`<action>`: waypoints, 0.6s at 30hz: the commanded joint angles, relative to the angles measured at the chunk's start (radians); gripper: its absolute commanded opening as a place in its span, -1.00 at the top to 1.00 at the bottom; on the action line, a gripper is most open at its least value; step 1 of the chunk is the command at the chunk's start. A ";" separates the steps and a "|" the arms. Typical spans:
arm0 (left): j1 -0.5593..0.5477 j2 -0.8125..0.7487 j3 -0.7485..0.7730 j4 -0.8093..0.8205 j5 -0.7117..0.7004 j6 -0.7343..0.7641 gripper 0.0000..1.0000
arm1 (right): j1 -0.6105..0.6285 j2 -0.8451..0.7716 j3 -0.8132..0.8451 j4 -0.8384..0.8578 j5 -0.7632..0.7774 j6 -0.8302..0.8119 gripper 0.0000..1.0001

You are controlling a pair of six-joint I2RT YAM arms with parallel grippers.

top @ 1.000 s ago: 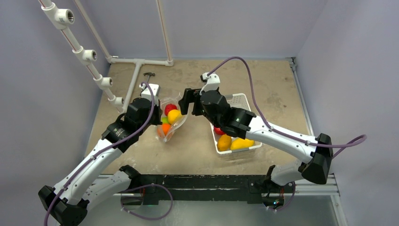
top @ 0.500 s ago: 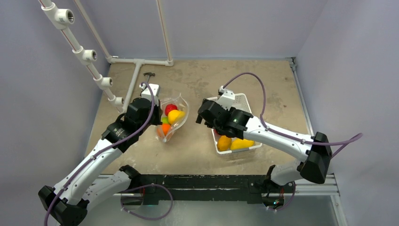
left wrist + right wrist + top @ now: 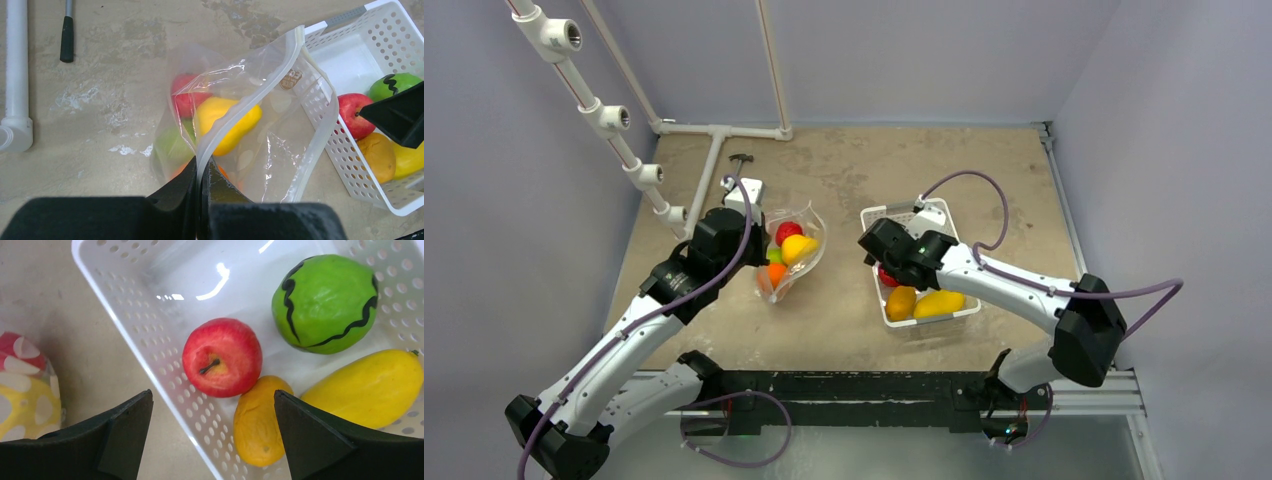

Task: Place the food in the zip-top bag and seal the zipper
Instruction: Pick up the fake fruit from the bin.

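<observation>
1. Food split between two places: a red apple [image 3: 222,364], a green fruit [image 3: 325,302], a yellow fruit [image 3: 365,387] and an orange fruit [image 3: 260,420] lie in the white basket [image 3: 125,315]. Others, including a yellow one [image 3: 227,122], are already inside the zip-top bag [image 3: 270,150], which sits on the table [image 3: 844,310] just left of the basket.
2. Left gripper [image 3: 201,172]: jaws pressed together, pinching the bag's mouth edge and holding it up. The zipper [image 3: 299,42] gapes open and is not sealed.
3. Right gripper [image 3: 212,395]: jaws spread wide, empty, hovering over the basket with the apple between them.
4. Step, as I judge it: pick the apple.
5. Risk: the apple is glossy and round, so an off-centre squeeze could squirt it out.
6. Risk: the apple sits near the basket wall and touches the orange fruit. A finger may land on either one, or drag the basket.
7. Risk: the bag hangs from one pinch only. A bump or a heavy drop could pull the film free or collapse the mouth, spilling fruit.
</observation>
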 commanded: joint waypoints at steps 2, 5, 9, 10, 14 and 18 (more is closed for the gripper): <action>0.000 -0.021 -0.004 0.036 0.010 0.017 1.00 | -0.049 -0.023 -0.030 0.035 0.038 0.003 -0.85; 0.000 -0.019 -0.003 0.037 0.014 0.017 1.00 | -0.062 -0.013 -0.039 0.050 0.039 -0.008 -0.86; 0.000 -0.019 -0.003 0.038 0.016 0.018 1.00 | -0.080 0.006 -0.045 0.082 0.035 -0.036 -0.87; 0.000 -0.020 -0.004 0.038 0.017 0.018 1.00 | -0.084 0.011 -0.045 0.090 0.035 -0.045 -0.87; 0.000 -0.015 -0.002 0.038 0.022 0.018 1.00 | -0.100 0.033 -0.046 0.138 0.022 -0.085 -0.87; -0.001 -0.016 -0.005 0.038 0.022 0.018 1.00 | -0.114 0.056 -0.055 0.162 0.015 -0.104 -0.87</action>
